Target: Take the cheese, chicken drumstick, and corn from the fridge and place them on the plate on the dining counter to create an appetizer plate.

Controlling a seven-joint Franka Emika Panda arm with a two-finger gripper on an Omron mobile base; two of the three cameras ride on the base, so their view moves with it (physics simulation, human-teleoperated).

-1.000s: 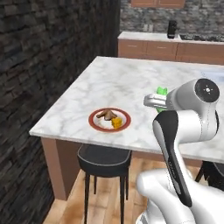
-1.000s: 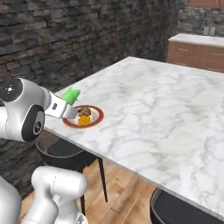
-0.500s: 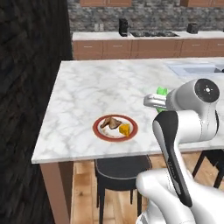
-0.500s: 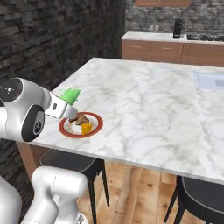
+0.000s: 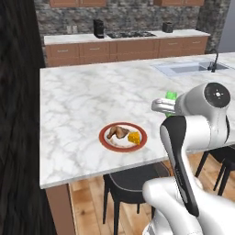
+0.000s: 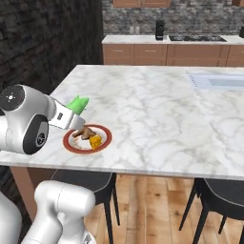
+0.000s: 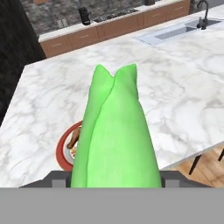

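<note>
My gripper [image 5: 168, 101] [image 6: 71, 112] is shut on the corn [image 5: 171, 95] [image 6: 78, 104], a glossy green husked cob that fills the middle of the hand view [image 7: 114, 135]. It hangs above the near edge of the dining counter [image 5: 82, 105] [image 6: 157, 109]. The plate [image 5: 105, 140] [image 6: 70, 145] with its red-orange rim lies on the marble, left of the corn in the left base view and just below and right of it in the right base view. On it lie the brown chicken drumstick [image 5: 118, 132] [image 6: 86, 133] and the yellow cheese [image 5: 134, 137] [image 6: 96, 141]. The corn hides most of the plate [image 7: 61, 155] in the hand view.
Dark stools [image 5: 131, 183] [image 6: 221, 195] stand under the counter's near edge. A sink [image 5: 186, 68] [image 6: 217, 80] is set into the far right of the marble. Behind stands a brown-cabinet wall counter [image 5: 124, 46] with a black appliance [image 5: 98, 28]. A dark stone wall [image 5: 18, 114] runs along the left.
The whole picture has shifted as the base drove, so the counter now faces me more squarely and the plate sits nearer. The arm holds the corn in the same pose.
</note>
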